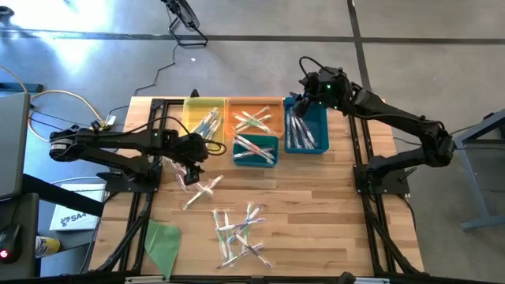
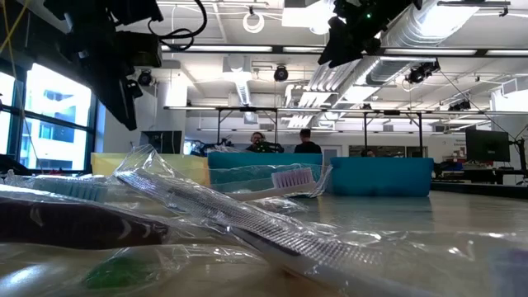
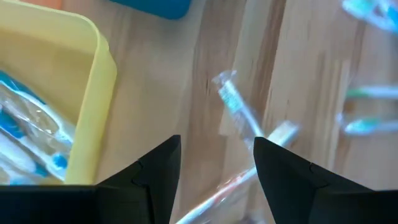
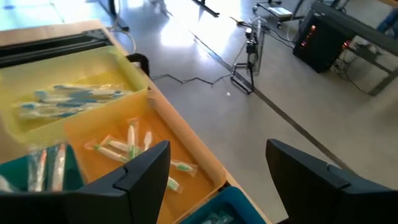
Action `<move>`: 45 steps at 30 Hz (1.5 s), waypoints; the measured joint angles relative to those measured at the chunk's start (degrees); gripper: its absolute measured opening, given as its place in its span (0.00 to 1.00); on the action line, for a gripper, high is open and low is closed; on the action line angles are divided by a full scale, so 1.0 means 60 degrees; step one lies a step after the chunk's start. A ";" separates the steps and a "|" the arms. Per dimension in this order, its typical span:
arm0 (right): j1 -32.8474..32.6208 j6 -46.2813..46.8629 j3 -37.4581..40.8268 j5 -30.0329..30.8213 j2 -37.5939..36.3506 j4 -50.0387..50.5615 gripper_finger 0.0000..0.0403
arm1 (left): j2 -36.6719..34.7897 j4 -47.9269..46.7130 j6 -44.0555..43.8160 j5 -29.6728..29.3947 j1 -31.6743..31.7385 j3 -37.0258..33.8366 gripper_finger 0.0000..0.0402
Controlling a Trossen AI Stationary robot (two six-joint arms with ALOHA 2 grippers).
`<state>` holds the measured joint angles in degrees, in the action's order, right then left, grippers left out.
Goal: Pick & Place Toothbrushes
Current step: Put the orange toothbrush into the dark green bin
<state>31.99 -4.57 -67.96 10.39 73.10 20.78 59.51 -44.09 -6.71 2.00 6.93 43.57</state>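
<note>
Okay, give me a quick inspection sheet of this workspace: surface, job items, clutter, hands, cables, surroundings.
Surface: wooden table.
Job's things: loose toothbrushes near the front edge; more in the yellow bin, orange bin, teal bin and blue bin.
Clutter: green sheet at the front left.
Hands: left hand open above two toothbrushes; right hand open over the bins.
Cables: on the floor behind the table.
Surroundings: people far behind, by desks.

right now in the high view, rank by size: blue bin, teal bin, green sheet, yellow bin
1. yellow bin and blue bin: look about alike, not ranked
2. teal bin: somewhat smaller
3. green sheet: close to the teal bin, seemingly smaller
</note>
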 joint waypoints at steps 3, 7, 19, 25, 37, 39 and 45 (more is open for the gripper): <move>0.0263 0.0404 0.0000 -0.0008 0.0000 0.0001 0.64 | 0.0000 -0.0268 0.0879 0.0025 0.0113 0.0000 0.49; 0.0497 0.0776 0.0000 -0.0008 0.0000 0.0000 0.64 | 0.0001 -0.0701 0.2263 0.0028 0.0097 0.0000 0.49; 0.0565 0.1068 0.0000 -0.0015 0.0000 0.0004 0.64 | 0.1084 -0.1006 0.4546 0.0022 0.0097 -0.0007 0.49; 0.0565 0.0990 0.0000 -0.0015 0.0000 0.0004 0.64 | 0.1577 -0.0861 0.5232 0.0023 0.0097 -0.0007 0.49; 0.0565 0.0990 0.0000 -0.0233 0.0000 0.0004 0.64 | 0.1800 -0.0813 0.5294 0.0025 0.0097 -0.0007 0.49; 0.0565 0.1052 0.0000 -0.0436 0.0000 0.0004 0.64 | 0.1800 -0.0813 0.5103 0.0025 0.0097 -0.0007 0.49; 0.0543 0.1078 0.0000 -0.0590 0.0000 0.0004 0.64 | 0.1800 -0.0821 0.4818 0.0592 0.0093 -0.0007 0.49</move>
<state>35.24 1.89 -67.96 6.85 73.10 20.80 70.30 -49.01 22.20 5.55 7.49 43.53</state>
